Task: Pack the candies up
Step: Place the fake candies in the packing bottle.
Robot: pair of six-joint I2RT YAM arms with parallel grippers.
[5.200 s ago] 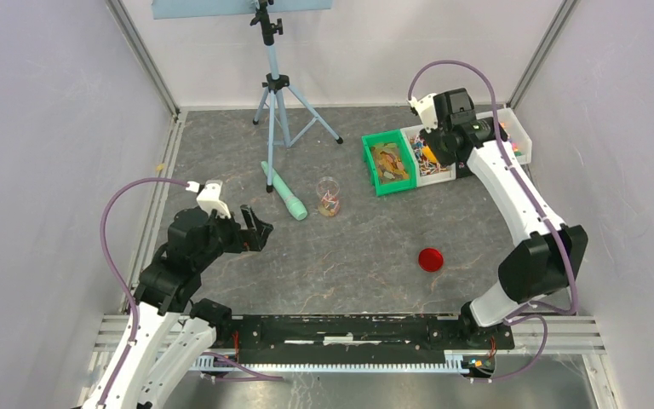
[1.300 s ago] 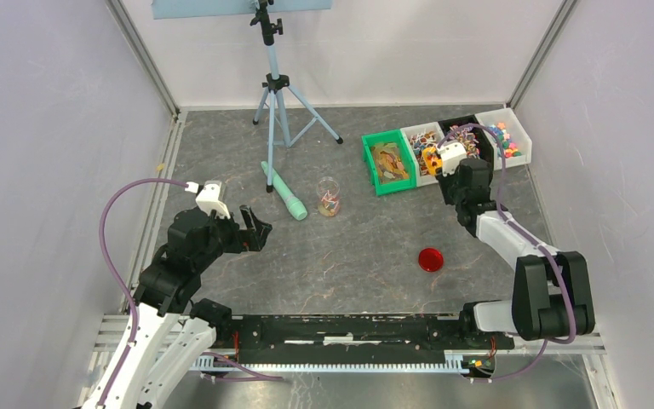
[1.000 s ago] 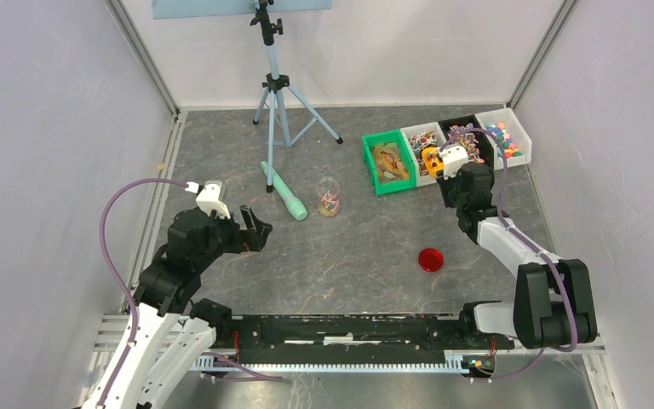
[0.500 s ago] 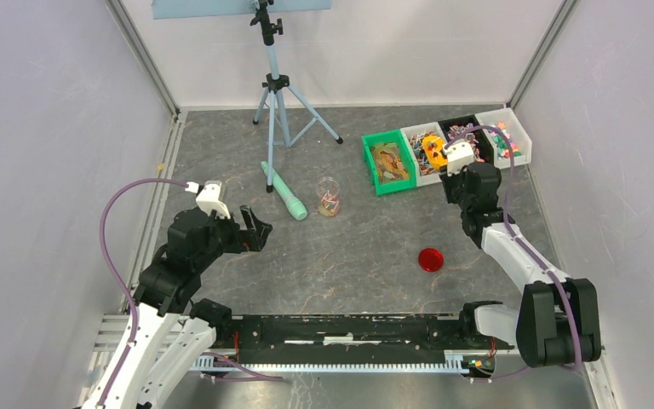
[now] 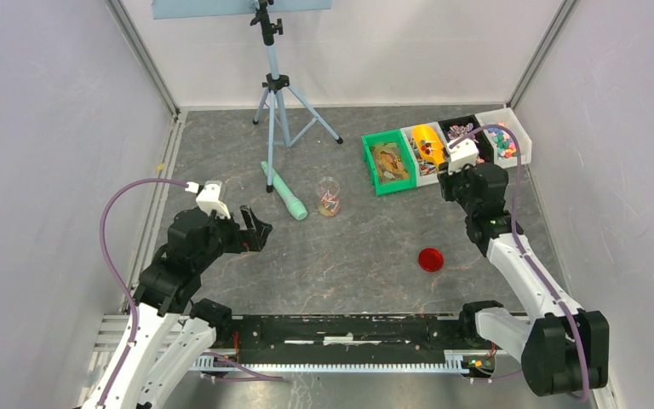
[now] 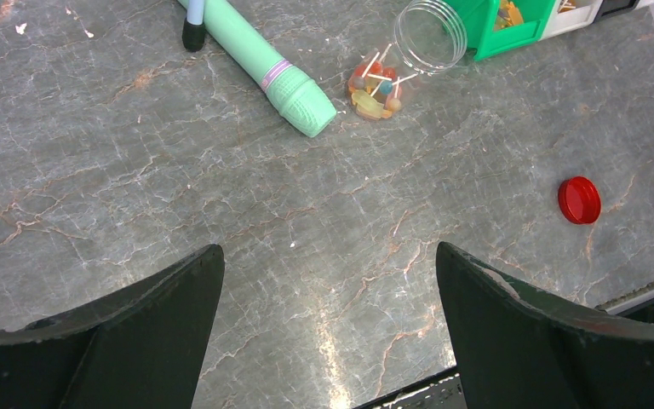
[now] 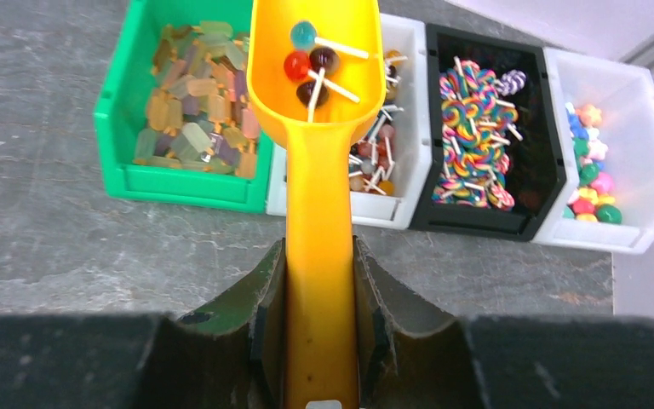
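Note:
My right gripper [image 7: 319, 256] is shut on the handle of the orange scoop [image 7: 315, 102]. The scoop's bowl hangs over the bins and carries a few lollipop candies [image 7: 311, 64]. From above, the scoop [image 5: 428, 141] sits over the white bin [image 5: 421, 158], with the right gripper [image 5: 458, 169] just to the right of it. More candies fill the bins and lie in the bottom of the clear jar [image 6: 375, 85], which stands open mid-table [image 5: 328, 196]. The red lid [image 5: 430, 259] lies apart on the table. My left gripper [image 6: 328, 256] hangs open over bare table, holding nothing.
A green bin [image 7: 179, 187], a white bin [image 7: 409, 60], a black bin [image 7: 545, 128] and another white bin [image 7: 639, 170] stand in a row at the back right. A mint-green cylinder [image 5: 285, 192] lies left of the jar. A tripod [image 5: 277, 94] stands behind.
The right arm has swung its elbow toward the near right, and the scoop has turned with the gripper, still over the bins. The left arm has not moved.

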